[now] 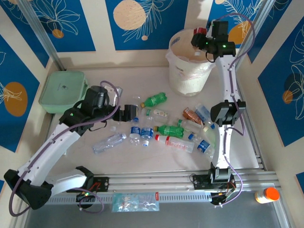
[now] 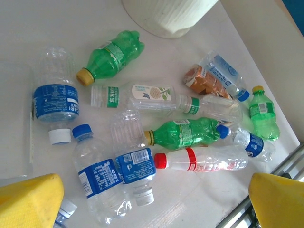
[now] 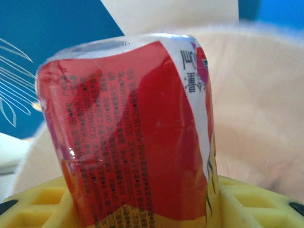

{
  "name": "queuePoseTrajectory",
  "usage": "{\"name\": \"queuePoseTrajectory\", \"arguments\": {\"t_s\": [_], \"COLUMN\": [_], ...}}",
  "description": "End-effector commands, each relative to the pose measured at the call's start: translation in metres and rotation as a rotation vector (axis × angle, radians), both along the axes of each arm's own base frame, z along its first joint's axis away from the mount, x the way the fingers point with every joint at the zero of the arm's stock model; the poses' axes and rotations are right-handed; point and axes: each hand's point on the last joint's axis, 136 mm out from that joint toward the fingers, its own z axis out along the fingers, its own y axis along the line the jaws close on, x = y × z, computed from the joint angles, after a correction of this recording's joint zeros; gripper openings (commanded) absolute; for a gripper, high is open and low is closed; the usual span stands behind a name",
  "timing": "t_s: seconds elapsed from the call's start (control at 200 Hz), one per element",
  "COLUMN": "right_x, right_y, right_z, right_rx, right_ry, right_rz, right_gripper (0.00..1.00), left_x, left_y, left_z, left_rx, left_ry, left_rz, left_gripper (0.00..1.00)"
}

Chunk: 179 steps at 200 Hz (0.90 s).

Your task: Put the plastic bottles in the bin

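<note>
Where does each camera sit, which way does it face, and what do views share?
Top external: above and behind the bases, looking down; both arms, left gripper, right gripper.
Left wrist: looks down on scattered plastic bottles; open yellow fingers at bottom corners.
Right wrist: close on gripped red-labelled plastic bottle over large round white bin; yellow fingers.
Shared: top, left wrist: green yellow-capped bottle.

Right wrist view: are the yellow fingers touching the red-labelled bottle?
Touching. The right wrist view shows the red-labelled bottle seated between the yellow fingers, which meet it on both sides.
</note>
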Motion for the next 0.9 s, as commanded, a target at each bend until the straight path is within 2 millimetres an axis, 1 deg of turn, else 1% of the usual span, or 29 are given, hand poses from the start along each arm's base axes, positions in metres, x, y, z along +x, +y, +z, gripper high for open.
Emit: {"name": "queuePoseTrajectory", "arguments": {"t_s": [0.0,0.12,0.215,0.285,0.345,0.45,0.56,0.775,0.89], "right_x": [-0.007,-0.007,-0.008,-0.009,-0.01,-0.011,-0.013,-0.022,-0.032], "right_y": [0.018,0.021,0.02,0.02,0.019,0.017,0.015,0.014,0.014], "right_z": [-0.029,-0.051,-0.065,-0.069,-0.069,-0.06,-0.047,-0.009,0.02], "right_rx": [-0.024,-0.047,-0.062,-0.071,-0.075,-0.087,-0.097,-0.096,-0.11], "right_ry": [0.087,0.138,0.172,0.185,0.186,0.169,0.142,0.068,0.014], "right_rz": [0.035,0.043,0.046,0.049,0.048,0.042,0.035,0.024,0.007], "right_gripper": [0.44,0.49,0.55,0.61,0.66,0.74,0.78,0.8,0.79], "left_x": [-0.005,-0.007,-0.008,-0.008,-0.008,-0.009,-0.01,-0.011,-0.011], "left_y": [0.01,0.014,0.016,0.017,0.019,0.02,0.022,0.033,0.044], "left_z": [0.002,0.001,0.0,0.0,0.0,-0.001,-0.002,-0.006,-0.012], "left_rx": [0.027,0.044,0.049,0.053,0.057,0.058,0.059,0.07,0.102], "left_ry": [-0.031,-0.037,-0.037,-0.038,-0.038,-0.036,-0.033,-0.016,0.005], "left_rz": [0.018,0.025,0.03,0.035,0.038,0.039,0.052,0.112,0.171], "left_gripper": [1.0,0.99,0.99,0.99,0.99,0.99,0.99,0.99,0.99]}}
